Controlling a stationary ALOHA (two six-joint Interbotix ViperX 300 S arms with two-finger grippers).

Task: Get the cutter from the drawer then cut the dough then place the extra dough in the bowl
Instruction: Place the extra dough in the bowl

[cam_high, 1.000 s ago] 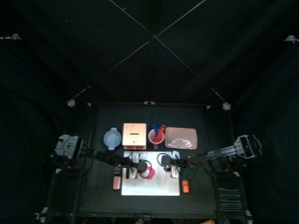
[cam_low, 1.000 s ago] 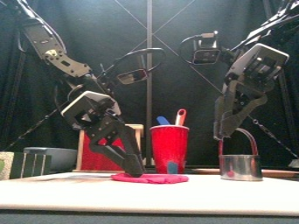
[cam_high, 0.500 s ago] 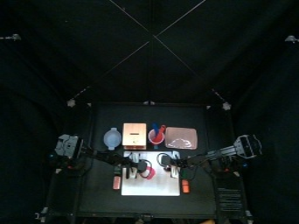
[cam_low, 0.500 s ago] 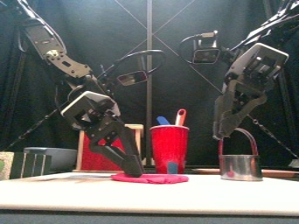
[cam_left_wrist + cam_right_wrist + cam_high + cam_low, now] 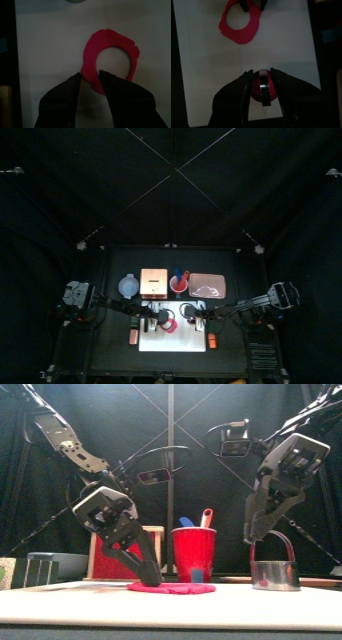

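A red dough ring (image 5: pixel 171 588) lies flat on the white cutting board (image 5: pixel 150 340), its centre cut out. My left gripper (image 5: pixel 151 576) points down at the ring's left side. In the left wrist view its jaws (image 5: pixel 90 75) pinch the near rim of the dough ring (image 5: pixel 112 55) with only a narrow gap. My right gripper (image 5: pixel 262 534) is open around the wire handle of the metal cutter (image 5: pixel 274 572), which stands at the board's right end. Red dough shows inside the cutter (image 5: pixel 262 86) in the right wrist view.
Behind the board stand the red cup (image 5: pixel 194 552) with toy knives, the wooden box (image 5: pixel 155 280) with its red drawer front (image 5: pixel 110 556), the blue-grey bowl (image 5: pixel 127 285) at the left and the pink tray (image 5: pixel 209 286) at the right.
My left gripper has shifted slightly left and down onto the ring's rim. The right gripper and the cutter have stayed in place.
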